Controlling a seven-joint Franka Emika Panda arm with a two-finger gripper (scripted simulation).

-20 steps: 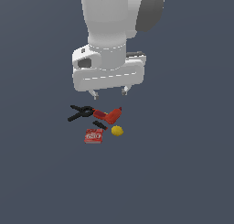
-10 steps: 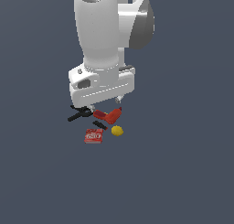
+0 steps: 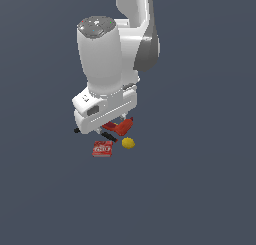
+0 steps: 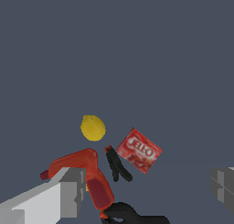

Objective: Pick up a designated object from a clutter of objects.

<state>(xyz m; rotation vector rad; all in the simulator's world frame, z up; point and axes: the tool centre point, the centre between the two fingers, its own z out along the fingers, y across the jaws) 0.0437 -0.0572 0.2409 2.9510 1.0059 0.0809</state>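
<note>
- Your white arm's two-fingered gripper (image 4: 146, 191) had its grey fingers (image 4: 73, 191) spread wide apart, holding nothing.
- It hung low over the clutter, above the red drill-shaped tool (image 4: 87, 173).
- The small flat red rectangular box with white lettering (image 3: 102, 148) lay flat on the grey surface, no edge or corner of which showed.
- In the exterior view, the round yellow lemon (image 3: 128, 143) sat just beside the box, on its right.
- A small black piece (image 4: 117, 165) lay between tool and box.
- A black clamp (image 4: 128, 214) touched the tool's end.
</note>
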